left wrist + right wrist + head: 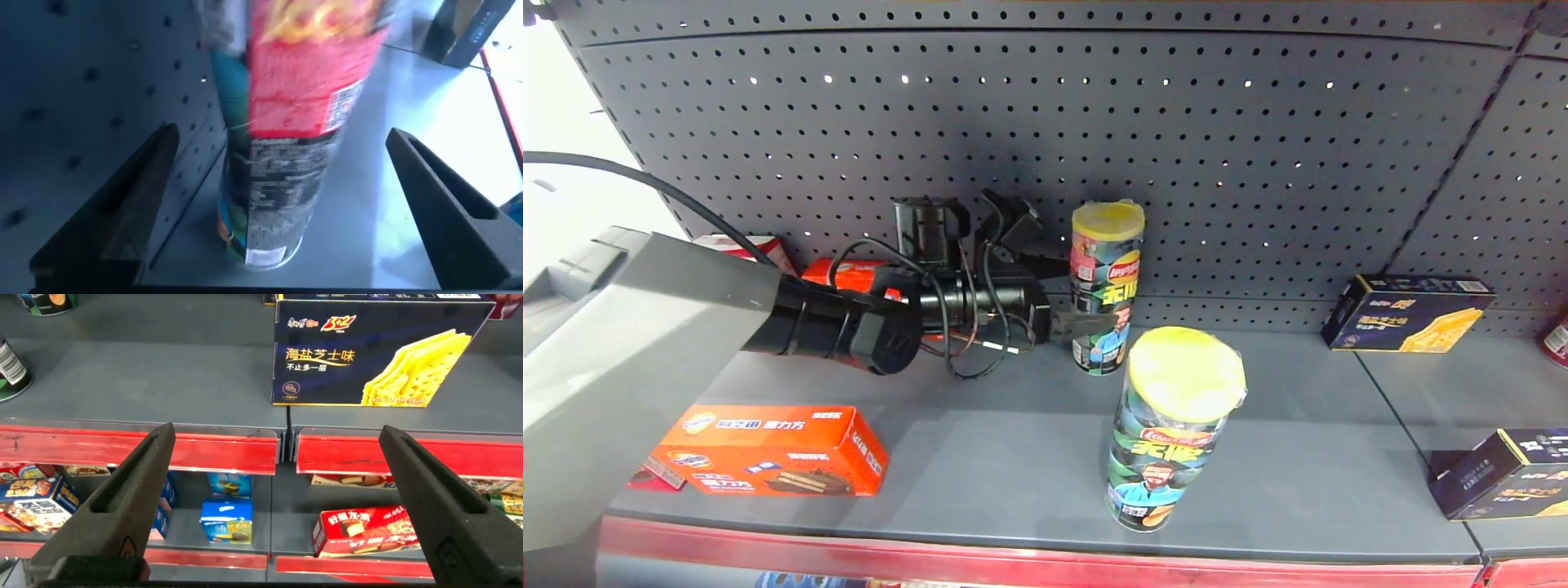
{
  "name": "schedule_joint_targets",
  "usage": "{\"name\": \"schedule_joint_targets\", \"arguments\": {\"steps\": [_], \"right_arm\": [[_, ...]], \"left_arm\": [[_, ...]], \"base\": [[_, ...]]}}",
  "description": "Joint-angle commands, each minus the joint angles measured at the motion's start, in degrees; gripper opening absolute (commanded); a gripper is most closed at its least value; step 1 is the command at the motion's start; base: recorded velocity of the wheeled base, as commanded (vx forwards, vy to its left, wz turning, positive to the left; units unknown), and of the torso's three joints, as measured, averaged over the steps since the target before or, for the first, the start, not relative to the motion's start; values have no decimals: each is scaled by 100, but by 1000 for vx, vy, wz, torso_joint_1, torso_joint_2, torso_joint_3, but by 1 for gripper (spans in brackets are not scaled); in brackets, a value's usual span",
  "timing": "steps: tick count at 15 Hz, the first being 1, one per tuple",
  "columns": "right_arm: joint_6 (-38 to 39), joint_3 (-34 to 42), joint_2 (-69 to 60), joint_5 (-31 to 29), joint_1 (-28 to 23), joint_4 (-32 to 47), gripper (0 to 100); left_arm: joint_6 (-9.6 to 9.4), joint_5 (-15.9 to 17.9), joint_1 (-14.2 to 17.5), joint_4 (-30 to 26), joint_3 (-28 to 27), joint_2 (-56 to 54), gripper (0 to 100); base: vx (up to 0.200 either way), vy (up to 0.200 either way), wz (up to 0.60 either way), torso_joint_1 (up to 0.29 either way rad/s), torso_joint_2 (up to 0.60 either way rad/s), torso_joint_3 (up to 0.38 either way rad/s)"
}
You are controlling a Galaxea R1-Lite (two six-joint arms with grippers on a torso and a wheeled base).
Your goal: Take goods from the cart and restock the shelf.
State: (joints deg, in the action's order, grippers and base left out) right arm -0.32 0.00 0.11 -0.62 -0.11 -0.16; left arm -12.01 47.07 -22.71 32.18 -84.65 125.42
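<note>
The left gripper [283,137] is at the rear can [1105,286], centre of the head view, jaws apart on either side of it with gaps; the front can [1176,425] stands lower right on the shelf [980,457]; the right gripper [278,434], jaws apart, faces a dark box [372,351]; an orange box [768,451] lies lower left.

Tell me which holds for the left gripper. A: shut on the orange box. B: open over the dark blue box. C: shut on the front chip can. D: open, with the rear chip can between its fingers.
D: the left wrist view shows the left gripper open, its fingers spread clear of the rear chip can standing between them.
</note>
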Motion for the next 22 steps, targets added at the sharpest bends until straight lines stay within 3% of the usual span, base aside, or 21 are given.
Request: {"name": "schedule_joint_targets", "arguments": {"steps": [1,3,5,7,14,22], "right_arm": [[-3,0,-2,1,2,-2,100],[-3,0,-2,1,2,-2,100],[-3,0,-2,1,2,-2,100],[-3,0,-2,1,2,-2,100],[-3,0,-2,1,2,-2,100],[-3,0,-2,1,2,-2,100]], "left_arm": [[-170,-374,12,-186,89,-316,100],[-496,-681,4,-555,116,-404,100],[-601,-787,12,-722,107,-474,100],[-610,-910,12,-731,107,-474,100],[-610,-1798,65,-898,80,-474,100],[-610,-1956,144,-933,89,-483,100]], "base": [[0,0,0,0,0,0],[0,0,0,0,0,0],[0,0,0,0,0,0],[0,0,0,0,0,0],[0,0,0,0,0,0],[0,0,0,0,0,0]]}}
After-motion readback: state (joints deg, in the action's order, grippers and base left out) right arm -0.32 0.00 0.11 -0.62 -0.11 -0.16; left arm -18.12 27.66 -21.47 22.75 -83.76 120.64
